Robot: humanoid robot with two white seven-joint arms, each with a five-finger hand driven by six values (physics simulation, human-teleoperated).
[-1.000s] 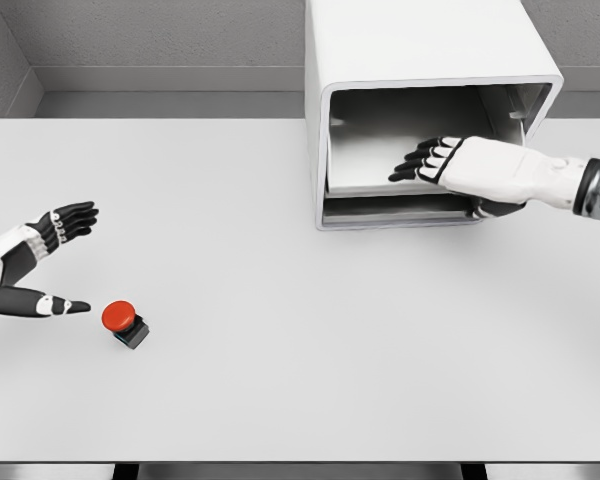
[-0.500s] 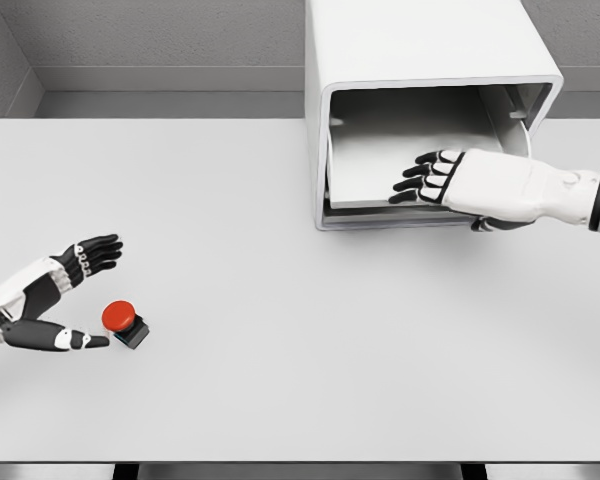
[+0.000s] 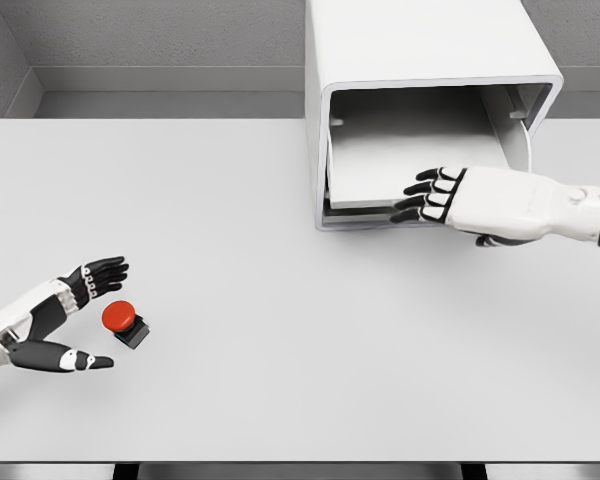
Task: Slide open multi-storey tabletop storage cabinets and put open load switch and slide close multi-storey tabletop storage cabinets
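Observation:
The load switch (image 3: 123, 320), a red round button on a small dark base, stands on the table at the lower left. My left hand (image 3: 100, 314) is open around it, fingers behind and thumb in front, touching neither side. The white storage cabinet (image 3: 420, 50) stands at the back right. Its drawer (image 3: 380, 165) is partly slid out of the open front. My right hand (image 3: 427, 198) grips the drawer's front edge, fingers flat on top and thumb underneath. A lower drawer front shows just below it.
The white table (image 3: 280, 300) stretches wide between the switch and the cabinet. Its front edge runs along the bottom of the view. A grey wall rises behind the cabinet.
The right hand has drawn toward me and the drawer has slid out with it. The left hand has moved right and forward, and its thumb and fingers now flank the switch.

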